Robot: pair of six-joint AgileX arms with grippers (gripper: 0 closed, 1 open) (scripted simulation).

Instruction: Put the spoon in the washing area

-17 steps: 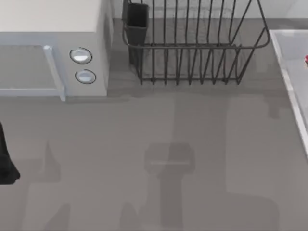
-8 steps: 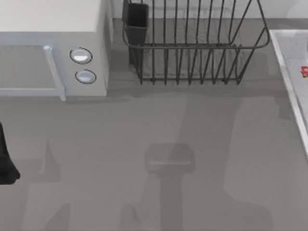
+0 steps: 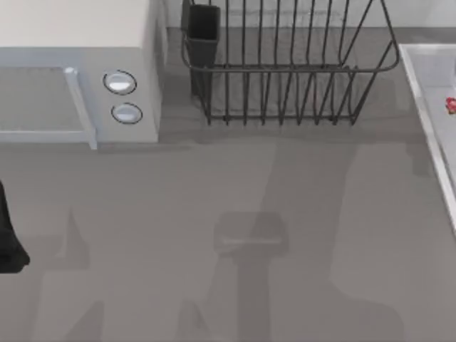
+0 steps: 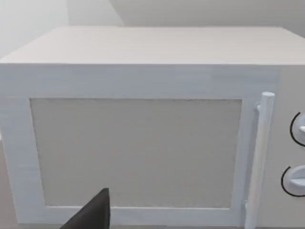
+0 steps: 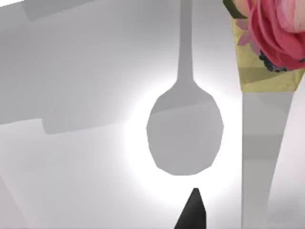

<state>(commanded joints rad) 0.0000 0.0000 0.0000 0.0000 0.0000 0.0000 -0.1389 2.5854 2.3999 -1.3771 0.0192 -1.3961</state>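
In the right wrist view the grey spoon [image 5: 185,131] shows flat against the pale floor of the washing area [image 5: 71,157]. Its oval bowl is in the middle and its thin handle runs away from my right gripper. One dark fingertip [image 5: 193,212] of that gripper hangs just short of the spoon's bowl, apart from it. In the top view the washing area's lighter rim [image 3: 427,121] runs along the right edge. My left arm [image 3: 8,235] rests at the table's left edge. One dark finger [image 4: 93,214] of my left gripper faces the microwave door.
A pale strip with a yellow band and pink flower pattern [image 5: 269,38] stands close beside the spoon; a red-pink spot [image 3: 450,105] shows in the basin. The white microwave [image 3: 78,71] is at back left. The dark wire rack [image 3: 285,64] is at back centre.
The red-pink spot in the basin slid toward the front of the table in the first half second, then stayed put. The left arm has not moved.
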